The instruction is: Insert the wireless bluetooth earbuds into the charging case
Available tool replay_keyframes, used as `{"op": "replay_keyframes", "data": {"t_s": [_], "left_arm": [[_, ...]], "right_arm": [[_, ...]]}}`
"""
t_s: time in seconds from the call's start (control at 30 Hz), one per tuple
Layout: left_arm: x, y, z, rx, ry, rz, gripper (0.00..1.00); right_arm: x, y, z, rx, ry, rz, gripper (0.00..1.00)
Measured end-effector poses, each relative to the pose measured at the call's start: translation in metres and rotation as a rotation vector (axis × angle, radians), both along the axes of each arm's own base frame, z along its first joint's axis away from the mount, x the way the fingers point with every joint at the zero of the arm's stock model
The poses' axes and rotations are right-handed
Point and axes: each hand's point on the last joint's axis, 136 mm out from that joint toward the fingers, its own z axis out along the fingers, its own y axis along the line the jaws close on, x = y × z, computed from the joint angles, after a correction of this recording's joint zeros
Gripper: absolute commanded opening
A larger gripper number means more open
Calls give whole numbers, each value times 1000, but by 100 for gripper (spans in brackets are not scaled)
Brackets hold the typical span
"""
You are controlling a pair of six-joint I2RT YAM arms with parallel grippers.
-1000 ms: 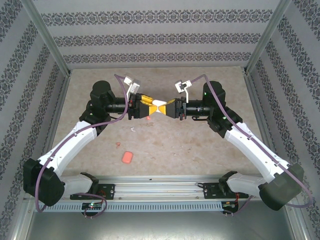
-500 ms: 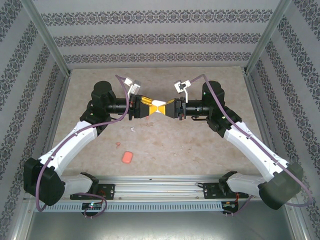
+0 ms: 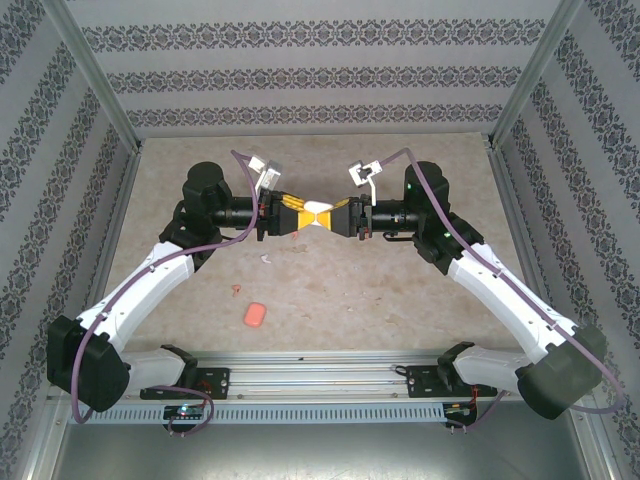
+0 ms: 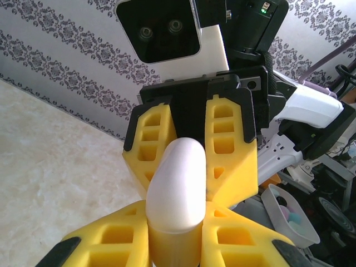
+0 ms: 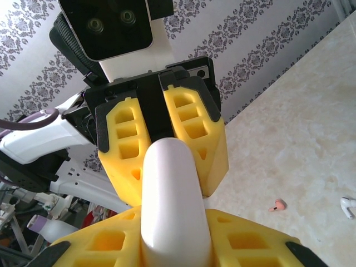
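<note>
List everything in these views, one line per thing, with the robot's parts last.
white charging case: 1, white, held in the air over mid-table
salmon-red case: 1, salmon-red, on the table near its front edge, left of centre
white earbud: 1, white, on the table nearer than the held case
salmon-red earbud: at least 1, salmon-red, on the table just beyond and left of the salmon-red case
table: 1, beige, marbled
walls: 3, grey-patterned, around the table
tub: 1, clear, pastel contents, off the table
left arm: 1, white and black
right arm: 1, white and black
left fingers: 2, yellow, shut on one end of the white charging case
right fingers: 2, yellow, shut on its other end
</note>
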Motion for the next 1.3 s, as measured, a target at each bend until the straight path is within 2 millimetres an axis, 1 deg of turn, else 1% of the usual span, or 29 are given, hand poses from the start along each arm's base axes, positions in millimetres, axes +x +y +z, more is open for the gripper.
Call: {"op": "replay_keyframes", "data": {"t_s": [0.1, 0.17, 0.2, 0.37, 0.63, 0.83, 0.93, 1.0, 1.07, 1.13, 1.2, 1.3], "left_arm": [[0, 1, -2, 7, -9, 8, 0], [1, 1, -3, 14, -18, 19, 0], [1, 2, -3, 17, -21, 22, 0], [4, 4, -3, 31, -47, 63, 0], [11, 9, -8, 59, -56, 120, 0], [12, 13, -12, 88, -78, 151, 0], [12, 14, -16, 101, -80, 155, 0], [8, 14, -19, 110, -70, 141, 0], [-1, 14, -19, 109, -77, 109, 0], [-3, 15, -18, 111, -83, 113, 0], [-3, 16, -19, 115, -80, 113, 0], [-8, 16, -20, 115, -90, 102, 0]], "right_arm": [[4, -1, -3, -12, 9, -26, 39], [7, -2, -6, -24, 17, -45, 46], [8, -2, -8, -30, 19, -55, 47], [15, -4, -11, -47, 46, -76, 48], [25, 1, -17, -50, 96, -73, 49], [28, 2, -20, -48, 129, -64, 50], [29, 3, -21, -47, 139, -60, 52], [35, 1, -20, -41, 144, -81, 52], [49, -5, -20, -38, 145, -132, 53], [53, -8, -20, -35, 153, -144, 53], [53, -7, -20, -32, 158, -145, 53], [63, -10, -23, -42, 168, -190, 53]]}}
